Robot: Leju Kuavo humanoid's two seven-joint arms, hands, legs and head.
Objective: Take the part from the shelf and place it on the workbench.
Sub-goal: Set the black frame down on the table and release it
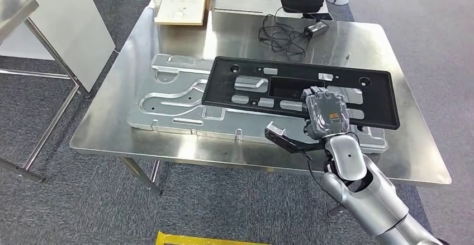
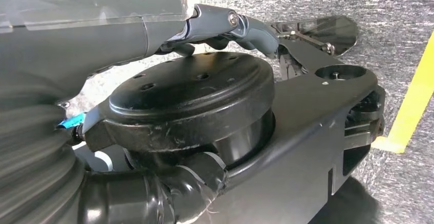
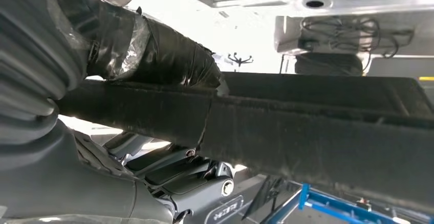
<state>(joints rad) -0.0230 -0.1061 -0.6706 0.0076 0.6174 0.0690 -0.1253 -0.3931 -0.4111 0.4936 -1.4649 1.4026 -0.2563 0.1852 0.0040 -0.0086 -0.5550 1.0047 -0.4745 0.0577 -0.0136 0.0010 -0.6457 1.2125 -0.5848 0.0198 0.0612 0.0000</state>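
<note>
Placing step: right hand (image 1: 326, 112) clamped on near edge of black plastic panel (image 1: 296, 88), over stamped metal sheet (image 1: 184, 102) mid-workbench (image 1: 140, 139); next: lower flat, release fingers; left hand (image 2: 225, 29) state indeterminate.

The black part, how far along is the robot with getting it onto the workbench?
Done: the black part is off the shelf and over the workbench, above a silver stamped panel. In hand: the right hand grips its near edge; whether the part already rests on the panel is unclear. Left: setting it down and letting go.
</note>
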